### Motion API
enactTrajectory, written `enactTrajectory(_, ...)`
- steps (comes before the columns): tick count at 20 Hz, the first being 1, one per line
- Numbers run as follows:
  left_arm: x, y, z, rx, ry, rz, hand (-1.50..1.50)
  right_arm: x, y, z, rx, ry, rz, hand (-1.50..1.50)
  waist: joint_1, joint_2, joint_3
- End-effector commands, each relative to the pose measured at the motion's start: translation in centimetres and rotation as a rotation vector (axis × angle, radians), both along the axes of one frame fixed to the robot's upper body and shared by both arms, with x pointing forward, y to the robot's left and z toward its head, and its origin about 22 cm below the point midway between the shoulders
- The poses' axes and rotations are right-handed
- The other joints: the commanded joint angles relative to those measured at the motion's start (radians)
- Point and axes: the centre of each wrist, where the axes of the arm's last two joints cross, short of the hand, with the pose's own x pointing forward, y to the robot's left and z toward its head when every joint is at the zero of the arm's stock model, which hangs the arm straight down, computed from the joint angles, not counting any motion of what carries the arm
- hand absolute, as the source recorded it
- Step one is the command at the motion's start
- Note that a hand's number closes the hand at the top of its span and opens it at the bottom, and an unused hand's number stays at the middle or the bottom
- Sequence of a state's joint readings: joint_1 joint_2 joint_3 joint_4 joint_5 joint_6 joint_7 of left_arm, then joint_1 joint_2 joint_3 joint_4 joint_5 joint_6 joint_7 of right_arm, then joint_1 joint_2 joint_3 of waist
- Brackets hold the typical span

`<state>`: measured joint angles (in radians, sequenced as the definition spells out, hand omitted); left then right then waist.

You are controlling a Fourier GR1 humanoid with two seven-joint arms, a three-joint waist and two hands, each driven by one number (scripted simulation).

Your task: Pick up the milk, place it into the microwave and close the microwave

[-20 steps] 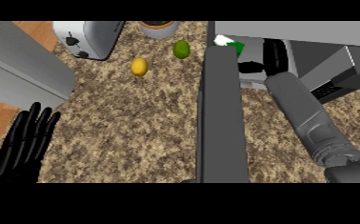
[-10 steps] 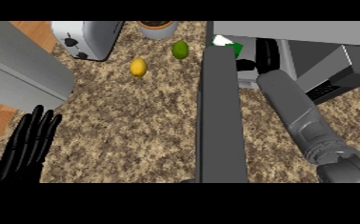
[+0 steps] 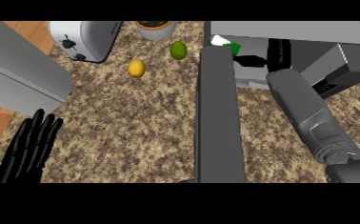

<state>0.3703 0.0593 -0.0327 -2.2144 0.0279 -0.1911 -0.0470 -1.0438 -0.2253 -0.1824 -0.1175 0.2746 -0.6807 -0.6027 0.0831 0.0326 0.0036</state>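
The milk (image 3: 225, 44), a white carton with a green part, stands at the left of the microwave's (image 3: 281, 30) opening, just past the far end of the open door (image 3: 219, 118). My right hand (image 3: 277, 56) is inside the opening to the right of the milk. Its fingers are straight and its thumb (image 3: 251, 61) points left toward the carton, close to its green side. I see no fingers curled round the milk. My left hand (image 3: 29, 147) rests open at the lower left, fingers up.
A toaster (image 3: 84, 39) stands at the back left, a potted plant at the back middle. A lemon (image 3: 136, 68) and a lime (image 3: 178, 50) lie on the counter left of the door. A grey appliance (image 3: 28, 75) fills the left edge.
My right hand's fingers have straightened and now stand apart from the milk, which has stayed in place. The left hand has sunk slightly toward the lower edge.
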Motion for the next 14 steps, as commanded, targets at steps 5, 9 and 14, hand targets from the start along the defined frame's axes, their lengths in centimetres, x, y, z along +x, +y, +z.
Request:
enactTrajectory(5,-0.4,0.1,-0.2,0.000,0.000,-0.003,-1.50,0.0,-3.0,0.8,0.015,-0.079,-0.050,-1.50,-0.012,-0.005,-0.001)
enactTrajectory(9,-1.2,-0.3,0.0,-0.004,0.004,0.014,-1.50,0.2,-4.3,1.7,0.058,-0.067,-0.042,-1.50,-0.012,-0.009,-0.001)
enactTrajectory(14,-0.1,-0.7,0.6,-0.022,0.006,0.003,-1.50,-0.3,-4.6,0.8,0.164,-0.048,0.074,-1.50,-0.034,-0.010,-0.001)
